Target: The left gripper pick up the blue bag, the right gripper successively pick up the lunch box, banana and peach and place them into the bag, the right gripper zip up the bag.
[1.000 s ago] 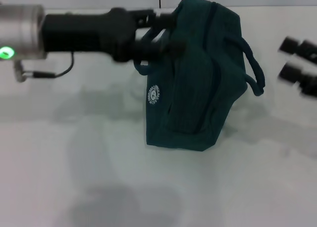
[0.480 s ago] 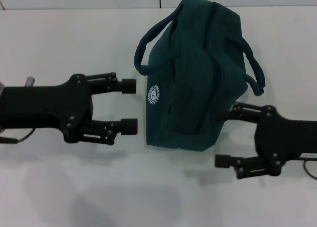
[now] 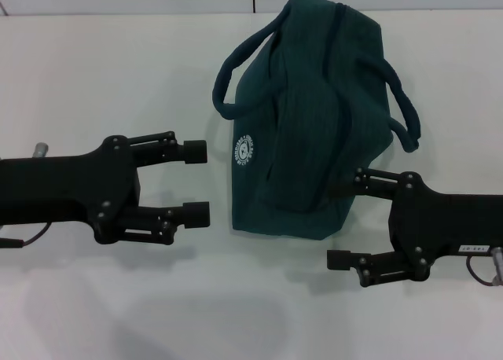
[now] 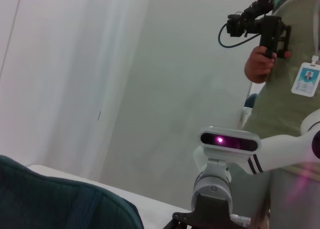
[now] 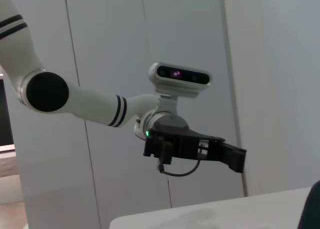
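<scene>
Nearest the camera: right hand (image 3: 343,225), black two-finger, fingers spread, holding nothing, hovering at the near right corner of the bag; its upper finger sits against or just over the fabric, can't tell which. Left hand (image 3: 196,181), same type, also spread and holding nothing, level with it on the other side, tips just short of the bag's left face.

Between them: dark blue-green fabric bag with rope handles (image 3: 310,120), resting on the white desk (image 3: 94,77), not lifted. It looks full and bulging; top seam appears closed, but I can't confirm the zip from the head view. No lunch box, banana or peach visible on the desk.

Judgement: this fits two stages, items already inside and bag set down zipped, or bag waiting for the lift with items out of view. Pictures don't settle it, so no next move called.

Farthest: in the left wrist view, a person in a green shirt (image 4: 285,79) holds the handle of a black jointed control arm behind the desk.
</scene>
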